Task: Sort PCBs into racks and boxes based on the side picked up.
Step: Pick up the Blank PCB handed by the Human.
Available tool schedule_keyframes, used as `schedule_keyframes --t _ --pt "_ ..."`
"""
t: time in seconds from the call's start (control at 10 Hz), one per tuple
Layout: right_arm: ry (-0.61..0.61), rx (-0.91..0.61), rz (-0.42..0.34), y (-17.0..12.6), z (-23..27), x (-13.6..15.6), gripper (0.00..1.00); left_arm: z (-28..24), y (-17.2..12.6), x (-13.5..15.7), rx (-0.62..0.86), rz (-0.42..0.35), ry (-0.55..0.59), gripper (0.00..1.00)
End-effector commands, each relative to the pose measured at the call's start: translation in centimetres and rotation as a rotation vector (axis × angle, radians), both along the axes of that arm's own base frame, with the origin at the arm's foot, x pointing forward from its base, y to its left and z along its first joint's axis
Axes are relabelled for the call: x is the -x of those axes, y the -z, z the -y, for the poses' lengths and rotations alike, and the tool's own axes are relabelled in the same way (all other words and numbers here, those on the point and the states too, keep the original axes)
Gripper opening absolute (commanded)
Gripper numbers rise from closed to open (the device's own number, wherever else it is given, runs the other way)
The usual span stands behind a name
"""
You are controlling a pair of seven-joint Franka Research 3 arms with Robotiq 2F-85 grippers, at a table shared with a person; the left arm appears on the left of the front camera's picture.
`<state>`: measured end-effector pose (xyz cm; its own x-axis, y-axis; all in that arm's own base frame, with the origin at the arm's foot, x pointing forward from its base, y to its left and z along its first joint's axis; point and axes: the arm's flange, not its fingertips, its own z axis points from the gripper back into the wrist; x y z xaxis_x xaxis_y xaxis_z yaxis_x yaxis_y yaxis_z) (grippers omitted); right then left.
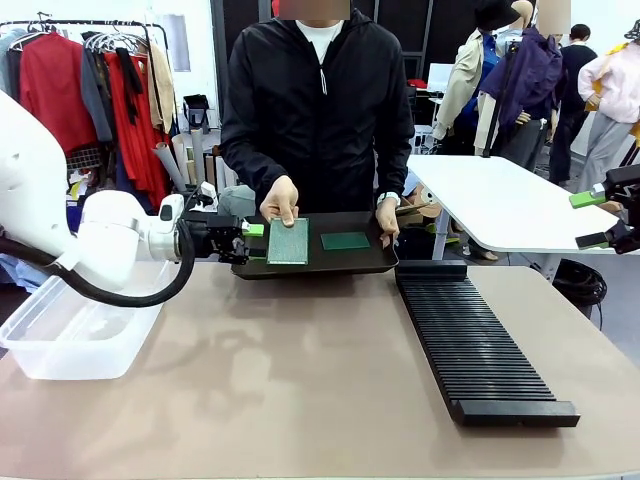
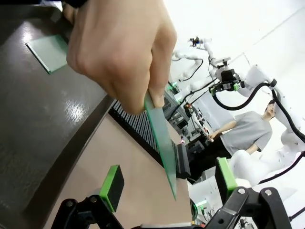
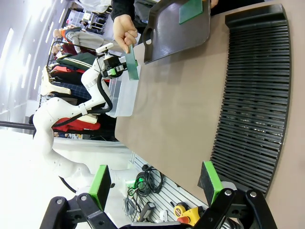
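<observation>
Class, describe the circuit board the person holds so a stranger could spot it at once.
Find the shallow black tray at the far edge of the table. At its left end a hand holds a thin, pale green speckled circuit board by its top edge. The darker green board beside it lies flat on the tray.

Table with 3 holders
Tub (image 1: pixel 70 340) at the table's (image 1: pixel 300 400) left edge; tray (image 1: pixel 372 263) at far middle, 1 board (image 1: pixel 345 240) flat on it, a 2nd board (image 1: pixel 288 241) at its left end; rack (image 1: pixel 480 345) right of centre, in front of the tray.
</observation>
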<state>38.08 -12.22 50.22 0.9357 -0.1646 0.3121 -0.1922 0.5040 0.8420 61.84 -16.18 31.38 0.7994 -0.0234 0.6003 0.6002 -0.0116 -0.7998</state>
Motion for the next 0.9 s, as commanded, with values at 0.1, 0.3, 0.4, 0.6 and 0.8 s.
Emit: schedule_keyframes --t 0.1,0.3,0.4,0.6,0.8 --pt "0.013 0.002 0.018 0.0 -0.3 0.1 1.0 1.4 1.1 -0.9 0.064 0.022 0.003 1.0" --pt "0.013 0.002 0.018 0.0 -0.3 0.1 1.0 2.3 1.6 -1.6 0.069 -0.011 0.02 1.0" --pt "0.013 0.002 0.018 0.0 -0.3 0.1 1.0 2.6 1.5 -1.8 0.071 -0.003 0.028 1.0" --pt "0.013 0.002 0.018 0.0 -0.3 0.1 1.0 3.2 1.3 -2.1 0.068 0.019 0.03 1.0" --pt "0.013 0.002 0.018 0.0 -0.3 0.1 1.0 3.6 1.4 -2.1 0.073 0.02 0.032 0.98"
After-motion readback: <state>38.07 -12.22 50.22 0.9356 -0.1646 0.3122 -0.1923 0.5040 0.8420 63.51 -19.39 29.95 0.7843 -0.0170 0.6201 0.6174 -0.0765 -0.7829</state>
